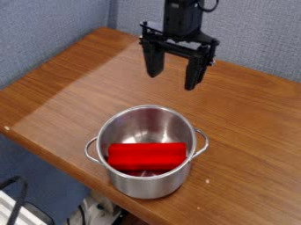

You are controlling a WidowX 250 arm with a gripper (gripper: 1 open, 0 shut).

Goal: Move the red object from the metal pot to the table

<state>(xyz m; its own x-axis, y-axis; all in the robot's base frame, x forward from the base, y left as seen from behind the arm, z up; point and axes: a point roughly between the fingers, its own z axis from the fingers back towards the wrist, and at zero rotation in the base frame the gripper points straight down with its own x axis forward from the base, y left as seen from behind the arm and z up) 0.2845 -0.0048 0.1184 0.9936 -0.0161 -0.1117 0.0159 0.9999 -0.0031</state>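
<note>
Lying across the pot's [146, 163] floor, on the table [70, 88]: red block [148, 156], rigid, matte, likely light, not fragile. Best taken across its narrow width at mid-length, clear of the steel walls. Gripper [174, 72]: jaws spread, empty, above the table beyond the pot.

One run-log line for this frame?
claw: open, empty, above table | red object: inside metal pot | move: not started

A grey-blue wall [70, 22] stood at the far left behind the furniture. Near the lower left lay a dim floor [30, 189], where pale items [94, 211] lay, too blurred to identify.
</note>
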